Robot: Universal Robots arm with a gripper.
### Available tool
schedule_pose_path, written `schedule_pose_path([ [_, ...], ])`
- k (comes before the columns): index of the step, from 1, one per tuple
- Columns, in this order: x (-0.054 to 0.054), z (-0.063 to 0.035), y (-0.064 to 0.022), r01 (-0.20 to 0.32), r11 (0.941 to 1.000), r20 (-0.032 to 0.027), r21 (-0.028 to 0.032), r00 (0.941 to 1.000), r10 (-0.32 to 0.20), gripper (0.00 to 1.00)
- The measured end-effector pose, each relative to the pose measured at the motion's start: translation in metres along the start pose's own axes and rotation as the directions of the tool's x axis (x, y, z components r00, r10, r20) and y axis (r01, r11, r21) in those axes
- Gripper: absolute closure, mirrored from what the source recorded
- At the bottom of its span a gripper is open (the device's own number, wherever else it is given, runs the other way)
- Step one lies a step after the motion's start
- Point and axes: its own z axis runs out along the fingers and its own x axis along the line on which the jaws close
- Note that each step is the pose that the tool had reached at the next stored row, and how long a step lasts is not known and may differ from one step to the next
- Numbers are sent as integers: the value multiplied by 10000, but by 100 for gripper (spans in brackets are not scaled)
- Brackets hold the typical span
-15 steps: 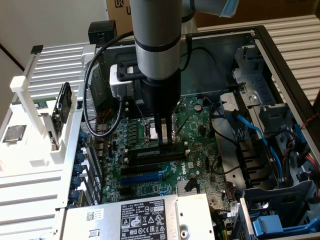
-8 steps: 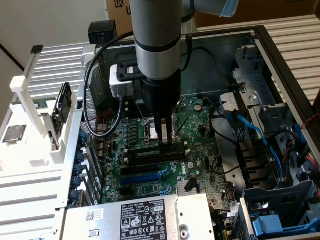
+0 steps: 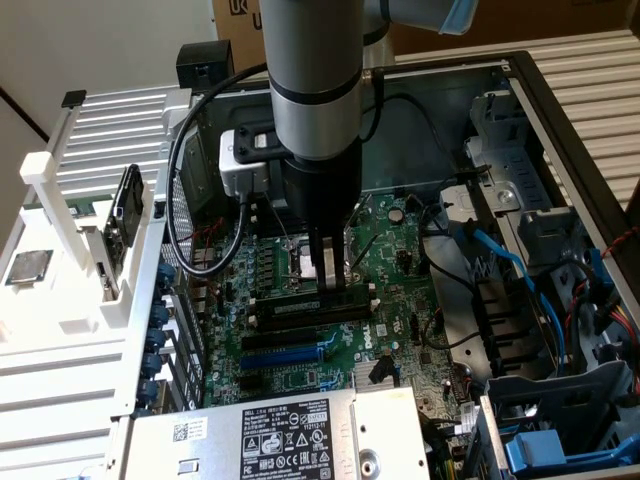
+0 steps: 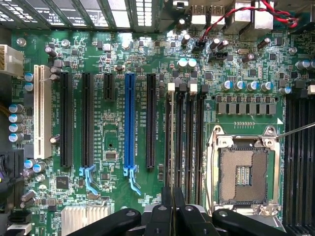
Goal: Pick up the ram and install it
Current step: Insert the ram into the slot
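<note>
Insp. notes, own gripper (image 3: pixel 325 272):
- Pos: low over mobo (image 3: pixel 395 330), next to CPU socket (image 4: pixel 243 174).
- Grip: fingers (image 4: pixel 165 211) drawn nearly together, clamped on top edge of ram (image 3: pixel 296 308).
- Ram: upright in mem slot bank, between CPU socket and blue slot (image 3: pixel 285 355); bare black slots (image 3: pixel 305 332) just beside.
- Done: pick-up; ram brought to slot.
- Open items, my judgement: seating depth not verifiable, end clips not confirmed latched, grip not let go. Install approx. mid-stage.
</note>
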Motion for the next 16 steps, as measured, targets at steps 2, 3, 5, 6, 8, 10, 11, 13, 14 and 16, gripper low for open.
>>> schedule_pose_path([
  [2, 0, 4, 0, 0, 10000, 2, 1, 10000, 0, 88],
  [3, 0, 6, 0, 1, 10000, 2, 1, 10000, -1, 88],
  [5, 1, 7, 0, 1, 10000, 0, 0, 10000, -1, 88],
  [6, 0, 7, 0, 0, 10000, 1, 1, 10000, 0, 88],
  [8, 0, 8, 0, 0, 10000, 2, 2, 10000, 0, 88],
  [10, 0, 12, 0, 0, 10000, 2, 1, 10000, 0, 88],
  [11, 1, 12, 0, 0, 10000, 2, 1, 10000, 0, 88],
  [13, 1, 18, 0, 1, 10000, 5, 2, 10000, -1, 88],
  [14, 1, 18, 0, 0, 10000, 4, 1, 10000, 0, 88],
  [16, 1, 18, 0, 0, 10000, 4, 0, 10000, 0, 88],
])
